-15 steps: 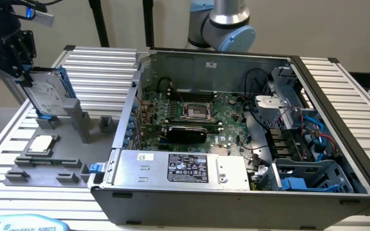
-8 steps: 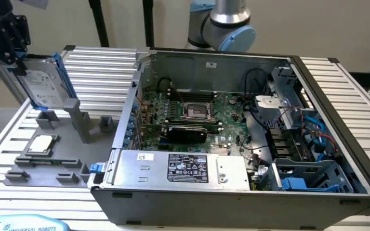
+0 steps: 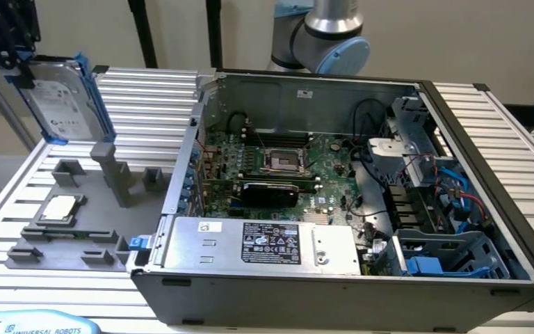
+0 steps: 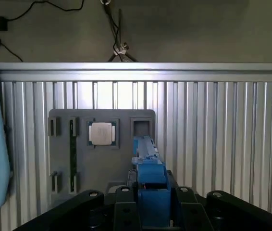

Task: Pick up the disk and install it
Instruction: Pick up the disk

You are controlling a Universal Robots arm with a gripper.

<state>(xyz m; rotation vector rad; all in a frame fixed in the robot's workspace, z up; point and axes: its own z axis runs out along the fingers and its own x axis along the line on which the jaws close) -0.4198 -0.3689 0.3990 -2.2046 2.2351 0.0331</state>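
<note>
Soft, even light throughout; glare streaks the ribbed table (image 4: 126,72).

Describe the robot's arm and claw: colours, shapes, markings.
The arm is a silver-grey metal tube with rounded joints capped in light blue. The claw is matte black and blocky, with round screw heads along its edge.

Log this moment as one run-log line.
pincer: shut on disk | disk: hanging clear above grey fixture | chip: seated in fixture | computer case: open, disk not installed
</note>
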